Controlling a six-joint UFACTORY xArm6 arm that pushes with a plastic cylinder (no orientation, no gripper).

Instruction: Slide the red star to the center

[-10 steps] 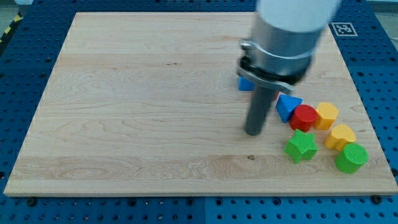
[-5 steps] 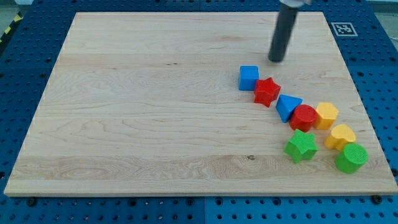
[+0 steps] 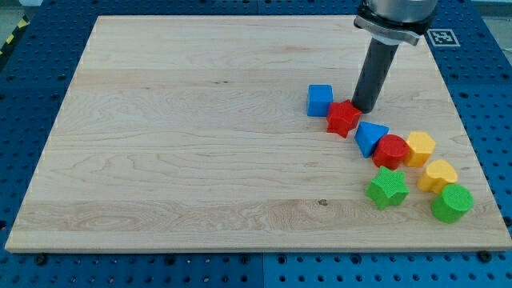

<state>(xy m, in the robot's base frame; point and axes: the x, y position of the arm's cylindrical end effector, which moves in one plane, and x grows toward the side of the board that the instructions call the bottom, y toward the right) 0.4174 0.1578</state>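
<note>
While no fingers exist on this arm to open or close, my tip sits just beside the red star, at its upper right, seemingly placed to shove it leftward toward the desk centre. That star lies right of centre in the frame, with a blue cube at its upper left and a blue triangle at its lower right.
</note>
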